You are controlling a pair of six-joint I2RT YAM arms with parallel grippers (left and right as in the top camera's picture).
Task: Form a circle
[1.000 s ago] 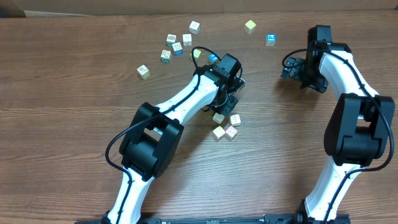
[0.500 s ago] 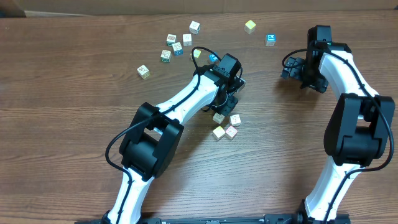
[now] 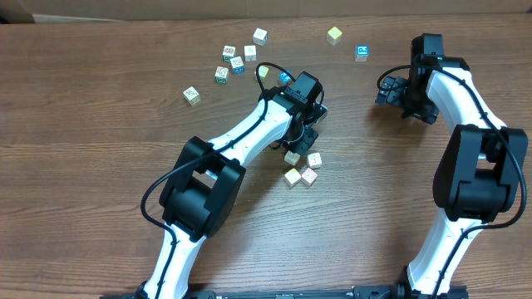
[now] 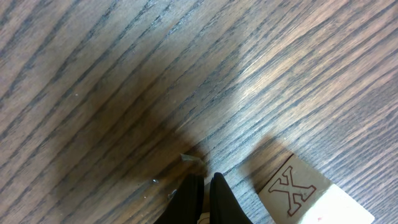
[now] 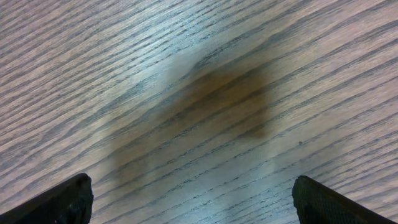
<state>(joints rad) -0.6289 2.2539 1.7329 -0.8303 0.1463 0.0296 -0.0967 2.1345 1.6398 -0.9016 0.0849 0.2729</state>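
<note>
The circle is a tight clump of small pale cubes [image 3: 301, 168] at mid-table, one of them pink-marked [image 3: 308, 175]. My left gripper [image 3: 306, 136] is low over the wood just above the clump's top-left cube [image 3: 292, 157]. In the left wrist view its black fingers [image 4: 205, 185] are pressed together with nothing between them, and a cream cube with a red outlined X [image 4: 292, 191] lies just to their right. My right gripper [image 3: 391, 90] hovers at the far right, apart from every cube; its fingers [image 5: 69, 198] stand wide open over bare wood.
Loose cubes are scattered along the far side: a group of several [image 3: 236, 61], one alone at left [image 3: 192, 95], a white one [image 3: 260, 36], a yellow-green one [image 3: 334, 34], a blue-faced one [image 3: 362, 52], and another blue one [image 3: 285, 77] by the left wrist.
</note>
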